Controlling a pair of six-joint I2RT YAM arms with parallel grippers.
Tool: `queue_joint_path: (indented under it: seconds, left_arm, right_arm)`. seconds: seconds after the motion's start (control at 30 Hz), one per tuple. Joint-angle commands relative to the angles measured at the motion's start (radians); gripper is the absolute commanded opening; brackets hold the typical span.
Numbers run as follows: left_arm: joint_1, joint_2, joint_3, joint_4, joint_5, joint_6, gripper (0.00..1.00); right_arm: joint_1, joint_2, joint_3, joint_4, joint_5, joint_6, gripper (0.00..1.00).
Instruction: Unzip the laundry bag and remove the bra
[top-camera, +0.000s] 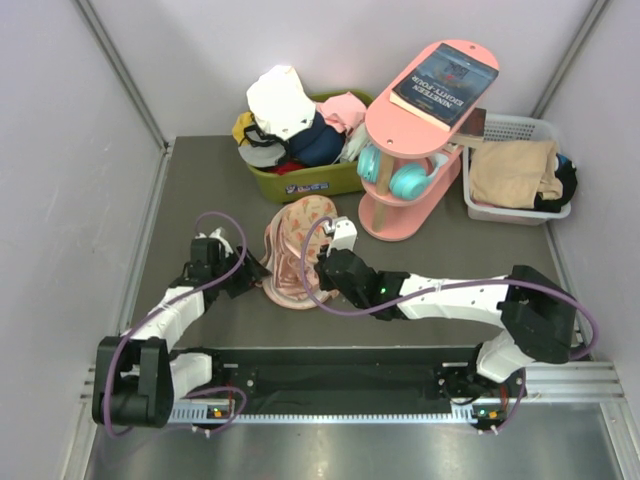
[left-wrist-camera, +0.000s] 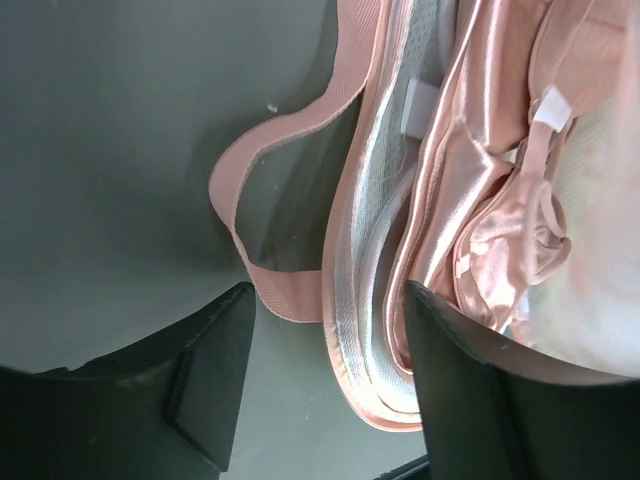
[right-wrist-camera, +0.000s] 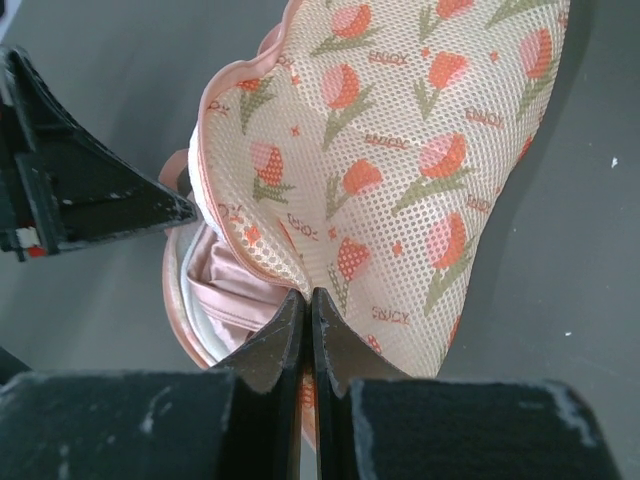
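Grey tabletop, centre: the laundry bag (top-camera: 298, 255) lies there with its zip open and its printed mesh upper shell raised. The right gripper (right-wrist-camera: 308, 297) is clamped on that shell's edge. The left gripper (left-wrist-camera: 328, 300) has its fingers spread astride the pink rim, gripping nothing. Inside, the bra (left-wrist-camera: 500, 230) shows as pink satin.

Step in hand, by judgement: opening the bag wider. The next move calls for the left fingers to close on the rim by the pink loop (left-wrist-camera: 240, 190) and hold the bag.

Beyond, a green bin (top-camera: 300, 185) holds mixed garments (top-camera: 315, 140), and a white basket (top-camera: 505, 214) holds tan cloth (top-camera: 512, 170).

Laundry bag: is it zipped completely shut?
No, in the left wrist view the laundry bag gapes open along its edge, with the pink satin bra showing inside.
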Motion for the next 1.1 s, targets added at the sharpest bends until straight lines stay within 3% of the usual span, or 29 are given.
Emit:
queue_joint_path:
  seconds: [0.0, 0.1, 0.2, 0.37, 0.5, 0.77, 0.9, 1.07]
  left_arm:
    - [-0.017, 0.026, -0.027, 0.128, 0.046, -0.034, 0.61]
    - [-0.027, 0.056, -0.027, 0.158, 0.045, -0.034, 0.53]
    - [-0.027, 0.071, -0.030, 0.169, 0.051, -0.035, 0.37]
    - [-0.026, 0.062, -0.034, 0.157, 0.047, -0.048, 0.00]
    - [-0.026, -0.009, -0.042, 0.077, -0.027, -0.054, 0.00]
    - [-0.023, -0.369, -0.050, -0.217, -0.300, -0.103, 0.00]
    - [-0.023, -0.525, -0.091, -0.245, -0.403, -0.141, 0.00]
    - [-0.023, -0.530, -0.096, -0.265, -0.414, -0.163, 0.00]
  right_arm:
    - [-0.004, -0.065, -0.007, 0.045, 0.020, 0.016, 0.00]
    - [-0.004, -0.078, -0.016, 0.045, 0.023, 0.019, 0.00]
    - [-0.004, -0.091, -0.023, 0.045, 0.024, 0.022, 0.00]
    - [-0.003, -0.109, -0.037, 0.048, 0.024, 0.031, 0.00]
    - [-0.001, -0.144, -0.065, 0.048, 0.027, 0.048, 0.00]
    - [0.023, -0.203, -0.126, 0.055, 0.038, 0.114, 0.00]
    - [0.049, -0.210, -0.164, 0.069, 0.058, 0.161, 0.00]
    - [0.072, -0.236, -0.223, 0.046, 0.121, 0.299, 0.00]
